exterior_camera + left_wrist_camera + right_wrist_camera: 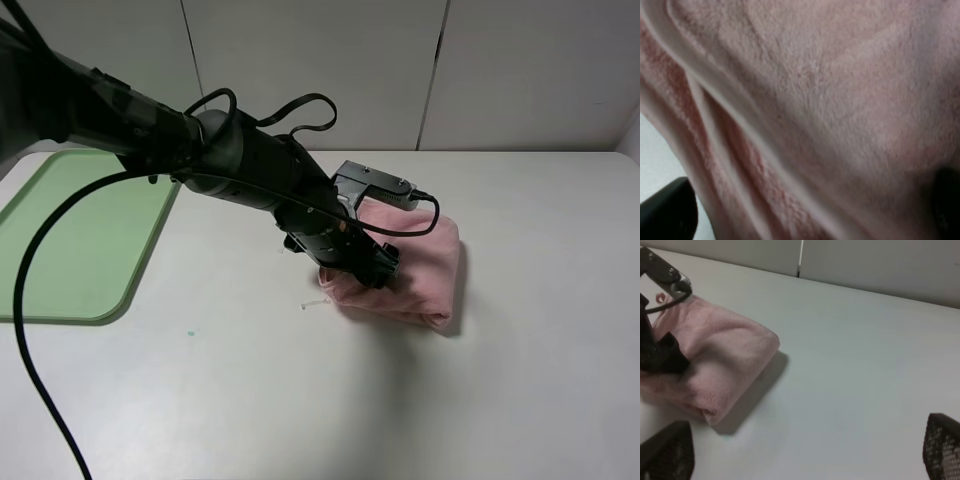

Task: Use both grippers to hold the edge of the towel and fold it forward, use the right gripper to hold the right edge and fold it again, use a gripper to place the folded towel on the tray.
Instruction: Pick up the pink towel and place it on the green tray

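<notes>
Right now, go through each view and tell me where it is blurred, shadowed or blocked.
Exterior high: sharp, evenly lit; the left arm hides part of the towel, which throws a soft shadow on the table. Left wrist: very close, soft focus, pink pile fills the frame. Right wrist: slightly hazy; the right claw tips are dark blurs at the corners, with a shadow beside the towel.

Soft even overhead light, faint shadows; left wrist view blurred close-up.
</notes>
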